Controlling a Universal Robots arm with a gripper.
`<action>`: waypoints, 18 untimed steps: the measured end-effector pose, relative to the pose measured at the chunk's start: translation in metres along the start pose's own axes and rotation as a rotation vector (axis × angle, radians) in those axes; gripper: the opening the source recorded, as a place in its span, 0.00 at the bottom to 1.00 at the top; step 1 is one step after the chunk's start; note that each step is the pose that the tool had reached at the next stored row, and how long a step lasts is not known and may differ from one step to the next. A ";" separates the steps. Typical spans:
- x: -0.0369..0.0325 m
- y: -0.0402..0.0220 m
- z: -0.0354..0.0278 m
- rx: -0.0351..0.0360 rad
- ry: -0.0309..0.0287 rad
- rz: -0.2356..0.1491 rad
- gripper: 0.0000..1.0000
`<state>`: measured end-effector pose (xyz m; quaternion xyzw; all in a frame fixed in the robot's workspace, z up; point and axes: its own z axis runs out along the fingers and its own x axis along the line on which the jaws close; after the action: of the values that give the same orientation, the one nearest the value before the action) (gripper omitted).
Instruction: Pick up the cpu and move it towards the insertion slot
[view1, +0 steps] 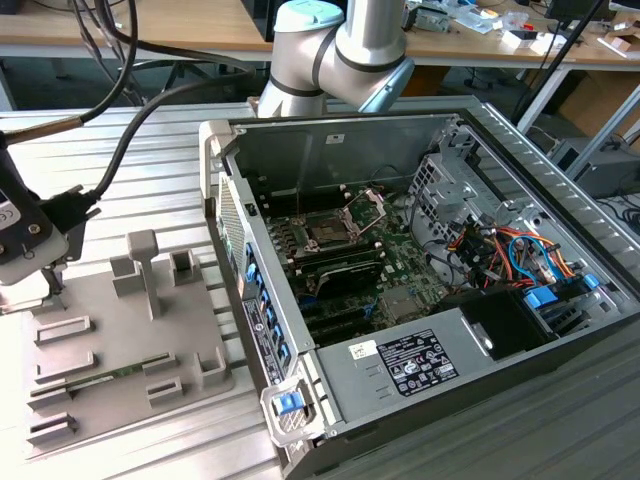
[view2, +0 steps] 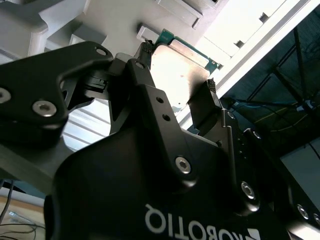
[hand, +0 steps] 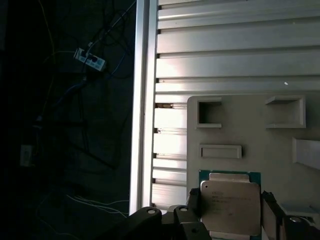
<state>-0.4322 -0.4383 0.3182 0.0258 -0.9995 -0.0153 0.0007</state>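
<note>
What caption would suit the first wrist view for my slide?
The hand grips the cpu by two opposite edges over the grey tray.

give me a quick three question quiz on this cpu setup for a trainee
1. True or false: the cpu already sits in the insertion slot.
2. What lies on the grey tray in the exterior view? A) a screwdriver B) a long green memory stick C) a cooling fan
3. Fill the gap: in the exterior view, the gripper is on the ___ side of the open computer case.

Key
1. False: the cpu is at the gripper, over the grey tray, away from the slot.
2. B
3. left (the exterior view's left)
</note>
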 end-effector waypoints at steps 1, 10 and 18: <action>0.0000 0.0000 -0.0006 0.0001 0.0001 0.000 0.55; 0.0000 0.0002 -0.0058 0.0000 0.0001 0.000 0.55; 0.0000 0.0003 -0.0113 0.0000 0.0000 0.000 0.55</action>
<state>-0.4322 -0.4383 0.3296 0.0259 -0.9995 -0.0153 0.0008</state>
